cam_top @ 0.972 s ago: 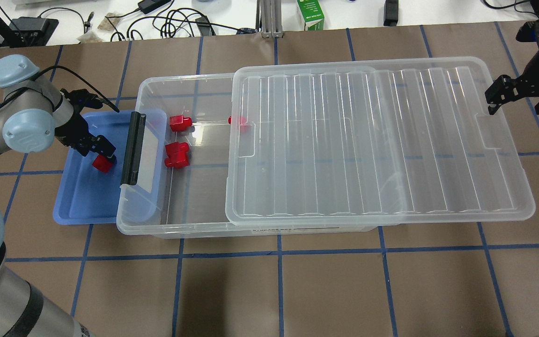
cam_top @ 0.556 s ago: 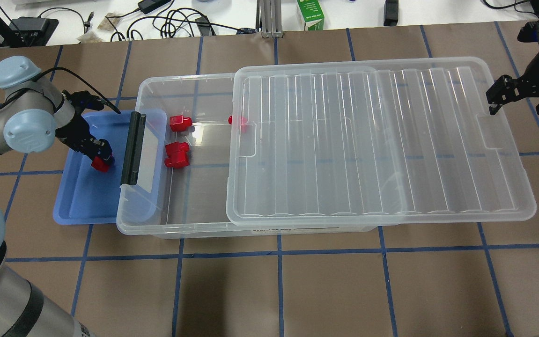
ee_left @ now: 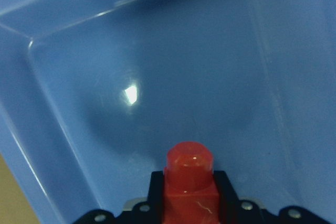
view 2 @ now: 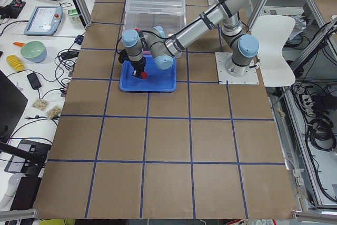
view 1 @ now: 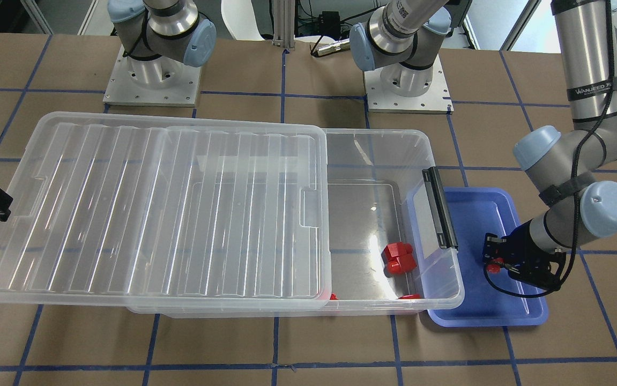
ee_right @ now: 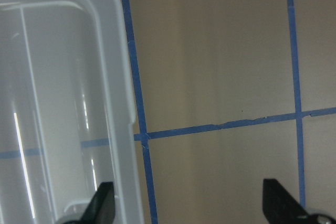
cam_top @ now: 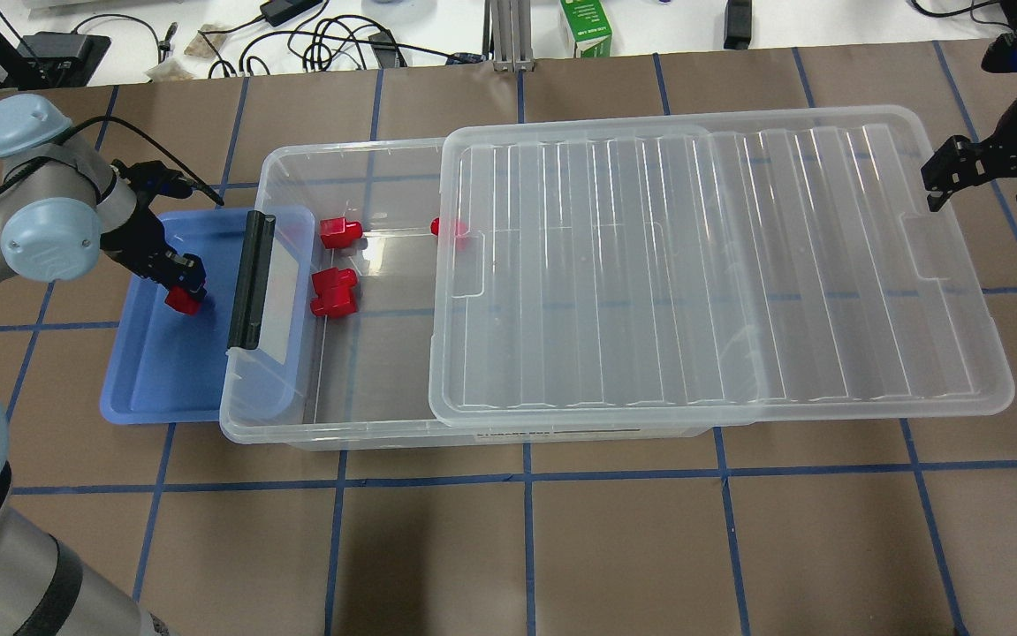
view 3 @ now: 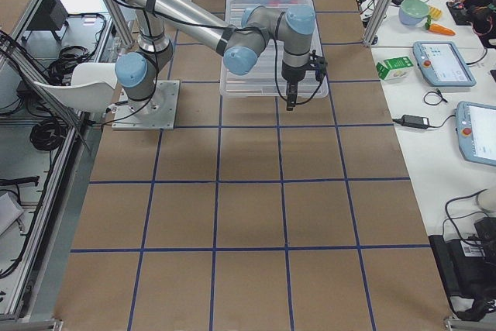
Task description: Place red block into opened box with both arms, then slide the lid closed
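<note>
My left gripper (cam_top: 183, 287) is shut on the small red block (cam_top: 181, 301) inside the blue tray (cam_top: 150, 380). The wrist view shows the block (ee_left: 190, 182) pinched between the black fingers over the tray floor. The clear box (cam_top: 247, 431) lies beside the tray, its left end uncovered. The ribbed lid (cam_top: 694, 265) covers the rest and overhangs the box's right end. My right gripper (cam_top: 994, 177) hangs open just past the lid's far right edge, holding nothing; its view shows the lid's corner (ee_right: 63, 103) by one fingertip.
Two other red pieces (cam_top: 334, 293) lie in the box's uncovered end, and a third is mostly under the lid's edge. A black clip handle (cam_top: 248, 283) stands on the box's left end wall, between tray and opening. Cables and a green carton (cam_top: 586, 26) sit beyond the table's far edge.
My left gripper has shifted a little to the left and away from me with the red block in it. The right gripper has drifted slightly up-right by the lid's end.
</note>
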Robot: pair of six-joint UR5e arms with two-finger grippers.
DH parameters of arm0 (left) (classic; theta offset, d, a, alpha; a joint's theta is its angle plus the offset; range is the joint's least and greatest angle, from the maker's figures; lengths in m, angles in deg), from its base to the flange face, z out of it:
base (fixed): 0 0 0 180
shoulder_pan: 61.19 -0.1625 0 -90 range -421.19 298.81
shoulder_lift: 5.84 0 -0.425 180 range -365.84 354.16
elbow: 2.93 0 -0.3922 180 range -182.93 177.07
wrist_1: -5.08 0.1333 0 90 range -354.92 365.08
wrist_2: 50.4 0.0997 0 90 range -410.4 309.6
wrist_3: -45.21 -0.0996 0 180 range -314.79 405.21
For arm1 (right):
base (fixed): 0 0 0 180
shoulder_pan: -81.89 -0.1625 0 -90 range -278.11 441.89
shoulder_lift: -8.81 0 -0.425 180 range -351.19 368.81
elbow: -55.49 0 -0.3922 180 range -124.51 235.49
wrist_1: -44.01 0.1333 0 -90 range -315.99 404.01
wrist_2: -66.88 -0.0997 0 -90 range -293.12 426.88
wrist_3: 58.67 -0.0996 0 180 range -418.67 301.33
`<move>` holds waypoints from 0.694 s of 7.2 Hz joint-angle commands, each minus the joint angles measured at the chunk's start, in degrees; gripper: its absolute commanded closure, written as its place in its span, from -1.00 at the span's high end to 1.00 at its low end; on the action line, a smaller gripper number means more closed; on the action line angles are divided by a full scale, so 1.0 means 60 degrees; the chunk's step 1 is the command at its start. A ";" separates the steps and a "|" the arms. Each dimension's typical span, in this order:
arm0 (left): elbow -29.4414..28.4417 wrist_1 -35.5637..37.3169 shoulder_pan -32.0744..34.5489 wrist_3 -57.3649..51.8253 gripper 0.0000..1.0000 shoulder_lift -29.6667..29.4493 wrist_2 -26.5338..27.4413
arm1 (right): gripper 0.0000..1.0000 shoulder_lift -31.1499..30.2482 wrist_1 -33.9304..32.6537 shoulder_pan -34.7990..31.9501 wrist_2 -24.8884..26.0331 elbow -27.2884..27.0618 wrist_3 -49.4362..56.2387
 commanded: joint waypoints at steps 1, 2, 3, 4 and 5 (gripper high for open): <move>-0.1366 -0.1914 0.0087 0.0236 -1.00 0.0626 0.0000 | 1.00 -0.0524 0.1679 -0.0092 -0.0082 0.1077 -0.0047; -0.2055 -0.2970 0.0145 0.0615 -1.00 0.1006 -0.0043 | 1.00 -0.1005 0.2922 -0.0122 -0.0343 0.1590 -0.0061; -0.2512 -0.3836 0.0522 0.1576 -1.00 0.1358 -0.0276 | 1.00 -0.1315 0.3529 -0.0165 -0.0462 0.1842 -0.0105; -0.2778 -0.4251 0.1135 0.2601 -1.00 0.1622 -0.0278 | 1.00 -0.1564 0.3897 -0.0180 -0.0478 0.1844 -0.0106; -0.2751 -0.4458 0.1779 0.3815 -1.00 0.1814 -0.0278 | 1.00 -0.1784 0.3959 -0.0326 -0.0579 0.1801 -0.0178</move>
